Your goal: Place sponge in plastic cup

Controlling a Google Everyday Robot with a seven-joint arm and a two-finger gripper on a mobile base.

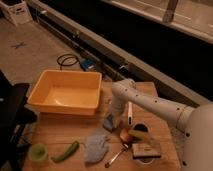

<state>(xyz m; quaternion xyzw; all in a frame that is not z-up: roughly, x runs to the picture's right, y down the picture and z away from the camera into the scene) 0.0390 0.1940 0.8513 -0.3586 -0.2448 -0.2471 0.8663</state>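
Observation:
My gripper [110, 122] is at the end of the white arm [150, 102]. It points down at the wooden table [65, 132], just right of the yellow bin's front corner. A blue-grey shape sits at its tip, and I cannot tell whether that is the gripper itself or something held. A tan rectangular block that looks like a sponge [146, 149] lies on a dark round dish at the front right. A light green plastic cup [36, 152] stands upright at the front left, well away from the gripper.
A large yellow bin [67, 92] fills the back left of the table. A green vegetable [66, 151], a grey cloth [96, 146], a spoon [116, 155], an orange object [126, 135] and a dark cup [141, 129] lie along the front.

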